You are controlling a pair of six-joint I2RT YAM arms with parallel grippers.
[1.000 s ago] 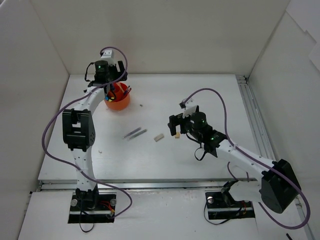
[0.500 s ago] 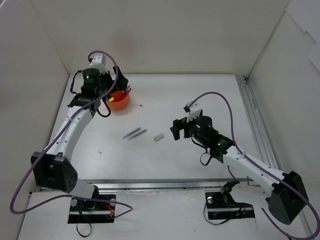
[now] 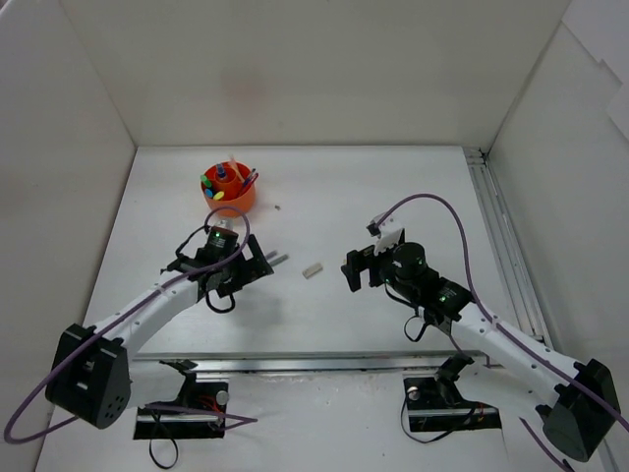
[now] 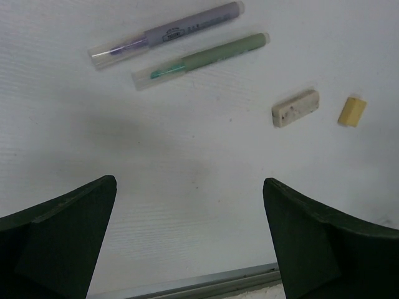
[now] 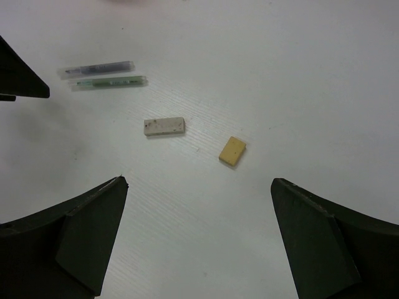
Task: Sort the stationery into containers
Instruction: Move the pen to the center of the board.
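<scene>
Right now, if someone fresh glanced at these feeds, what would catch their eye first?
The orange organizer, bristling with colourful stationery, stands alone near the back edge of the table, left of centre. Mid-table lie four loose items: a purple pen and a green pen side by side, then a whitish eraser and a yellow eraser. The left gripper and right gripper both hang open above them.
</scene>
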